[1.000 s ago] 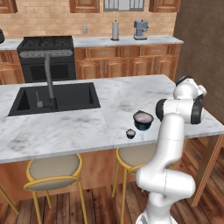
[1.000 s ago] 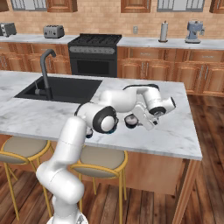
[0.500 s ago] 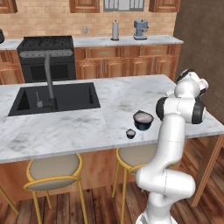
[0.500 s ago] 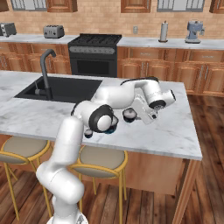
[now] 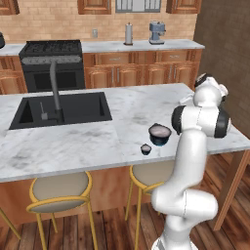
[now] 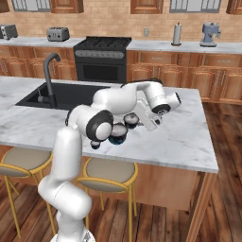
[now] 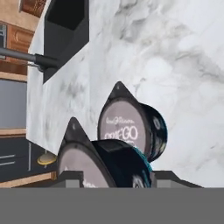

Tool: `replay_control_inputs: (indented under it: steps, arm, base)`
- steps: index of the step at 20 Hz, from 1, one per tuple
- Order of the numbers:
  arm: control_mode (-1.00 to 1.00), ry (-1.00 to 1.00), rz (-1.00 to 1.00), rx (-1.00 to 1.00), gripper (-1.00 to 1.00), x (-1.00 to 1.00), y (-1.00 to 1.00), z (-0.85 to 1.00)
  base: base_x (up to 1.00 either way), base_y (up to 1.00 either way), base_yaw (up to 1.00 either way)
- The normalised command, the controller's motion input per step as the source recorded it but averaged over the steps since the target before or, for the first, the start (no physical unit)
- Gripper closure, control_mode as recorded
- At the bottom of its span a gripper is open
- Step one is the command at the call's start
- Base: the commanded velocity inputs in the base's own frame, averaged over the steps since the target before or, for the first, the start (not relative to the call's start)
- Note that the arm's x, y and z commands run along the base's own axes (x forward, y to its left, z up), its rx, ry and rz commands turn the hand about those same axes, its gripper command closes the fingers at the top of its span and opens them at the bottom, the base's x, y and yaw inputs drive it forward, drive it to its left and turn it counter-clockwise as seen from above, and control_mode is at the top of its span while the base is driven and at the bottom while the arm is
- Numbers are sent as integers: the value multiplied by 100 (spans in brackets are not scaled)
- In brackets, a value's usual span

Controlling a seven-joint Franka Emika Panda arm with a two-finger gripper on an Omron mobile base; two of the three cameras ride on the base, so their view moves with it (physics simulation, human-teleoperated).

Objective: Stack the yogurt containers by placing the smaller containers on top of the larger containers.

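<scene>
Item: marble-topped island bench (image 5: pixel 83 141), kitchen; sink (image 5: pixel 63 108) with dark faucet (image 5: pixel 54 88) set into its left part.

Large yogurt tub (image 5: pixel 160 134): squat, dark, pale top; stands near the bench's front edge; also seen past the arm's elbow (image 6: pixel 117 133).

Small yogurt cup, first (image 5: pixel 145 149): on the bench just beside the tub, toward the front edge; not touching it as far as can be told.

Small yogurt cup, second (image 6: pixel 131 120): held off the bench at the gripper (image 6: pixel 136 121), up and beside the tub; hand view shows the fingers narrowed onto a dark cup (image 7: pixel 105 164), a printed pale lid (image 7: pixel 124 127) beyond.

Step, judged: carrying the second cup toward the tub.

Next calls for: centring over the tub's top; lowering level; release only once seated; first cup remains to follow.
</scene>
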Motion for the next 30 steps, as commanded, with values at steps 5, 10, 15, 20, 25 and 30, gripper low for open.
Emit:
replay_control_inputs:
  steps: [5,10,15,20,25,30]
  arm:
    - [-100,0,-1,-7,100,-4,52,0]
    - [-100,7,0,-5,100,3,36,0]
    - [-100,20,0,0,100,38,13,-1]
    - [-100,24,0,0,100,56,0,-8]
    - [-100,22,0,0,100,46,0,-14]
    - [-100,1,0,0,100,-7,-12,-10]
  base:
    - [0,0,0]
    - [0,0,0]
    - [0,0,0]
    - [0,0,0]
    - [0,0,0]
    - [0,0,0]
